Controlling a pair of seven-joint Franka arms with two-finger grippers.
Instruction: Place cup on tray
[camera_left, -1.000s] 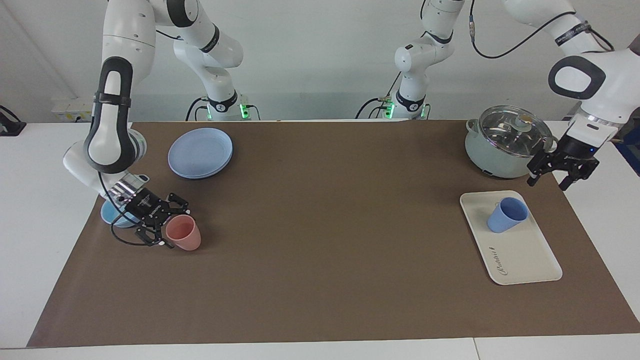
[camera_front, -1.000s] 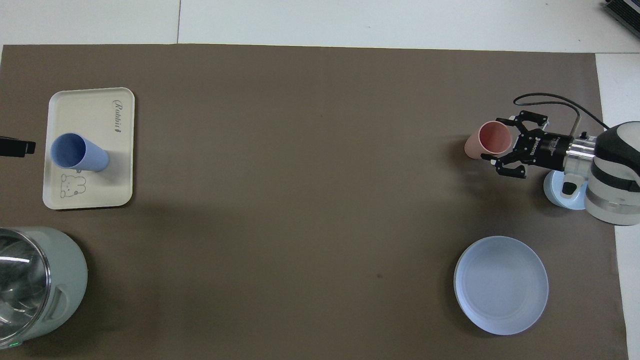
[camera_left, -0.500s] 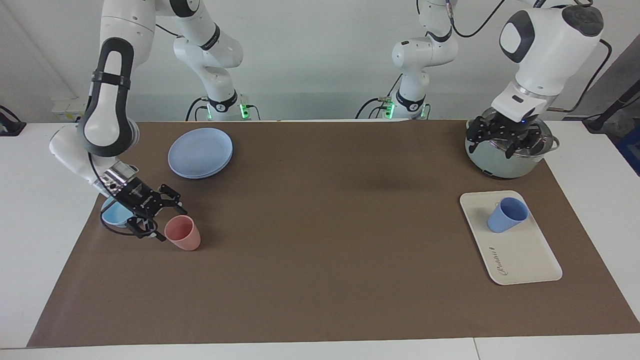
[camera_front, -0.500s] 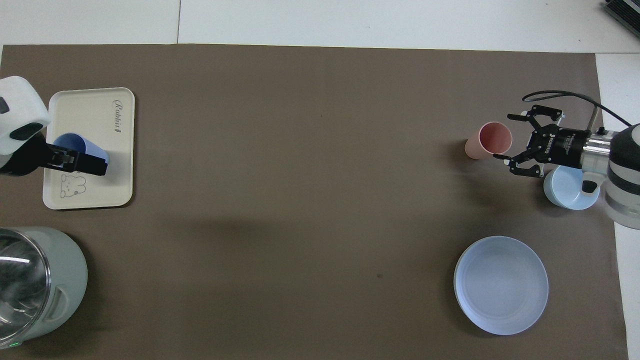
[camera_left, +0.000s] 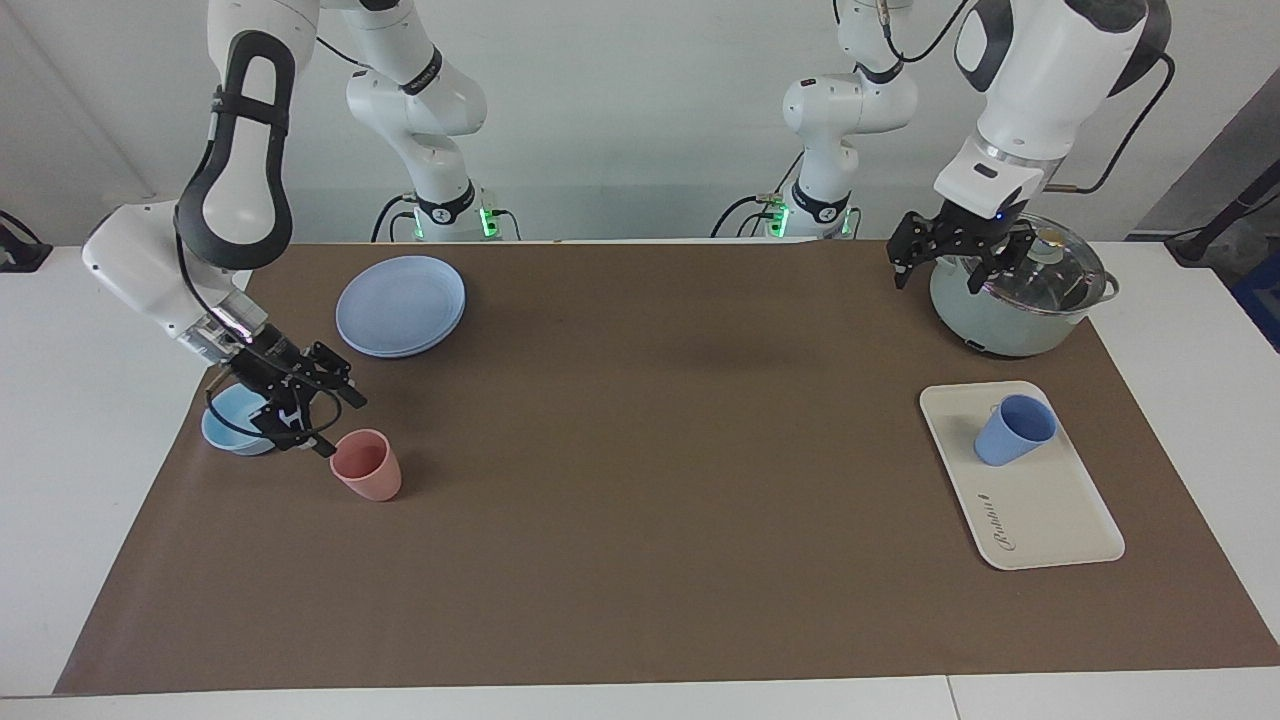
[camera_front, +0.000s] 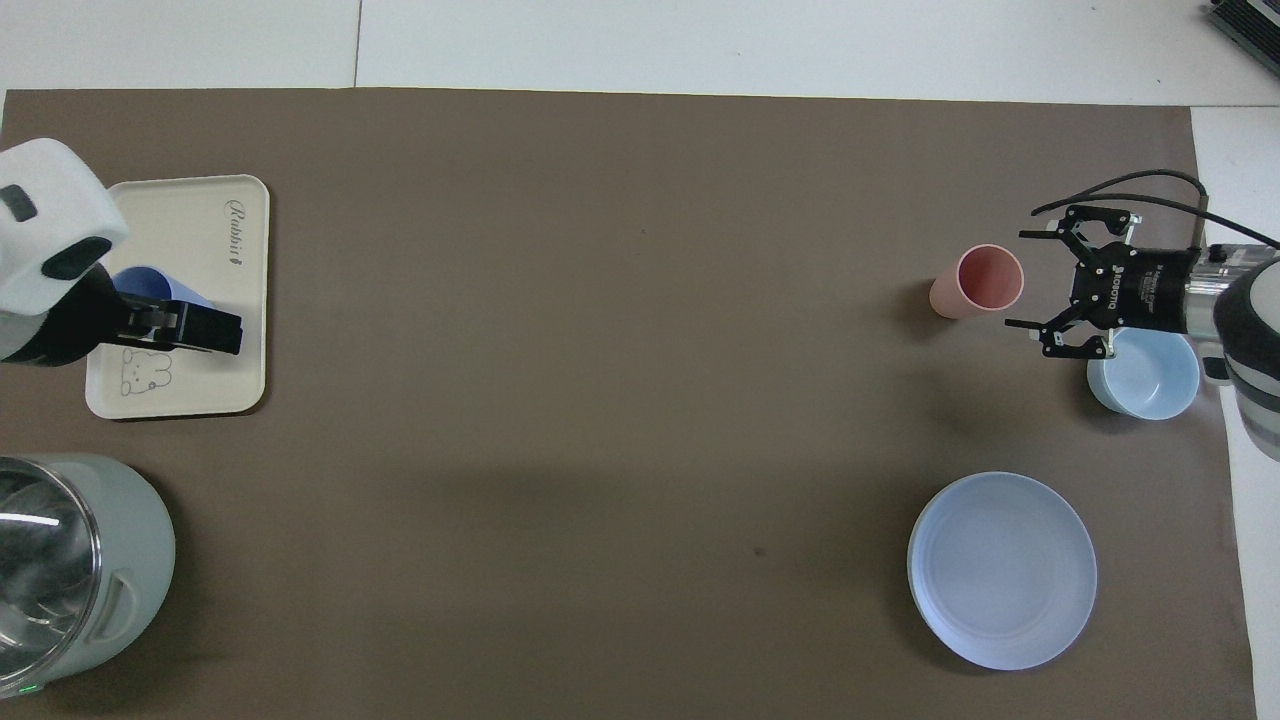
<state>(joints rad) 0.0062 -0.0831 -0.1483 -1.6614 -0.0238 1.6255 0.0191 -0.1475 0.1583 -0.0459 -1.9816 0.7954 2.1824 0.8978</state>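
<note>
Cup (camera_left: 1014, 429): small matte periwinkle tumbler, tapered, no handle. Stands on tray (camera_left: 1050, 520), at the tray end nearer the robots, toward the left arm's end of the tabletop (camera_left: 640, 560). Appears to lean slightly; the overhead view is partly blocked by the arm, so not certain.

Tray: flat cream rectangle, rounded corners, dark script lettering, small bear drawing.

Left claw (camera_left: 950, 262): raised high near the tray, beside the lidded pot (camera_left: 1040, 310) (pale green body, glass lid w/ knob). Fingers spread, nothing held.

Right claw (camera_left: 312, 418): low, beside the pink cup (camera_left: 368, 465) and over the light-blue bowl (camera_left: 232, 420). Fingers spread, nothing held.

Round blue plate (camera_left: 401, 305): smooth, shallow, nearer the robots than the pink cup.

Brown mat (camera_left: 640, 450) covers the tabletop.
</note>
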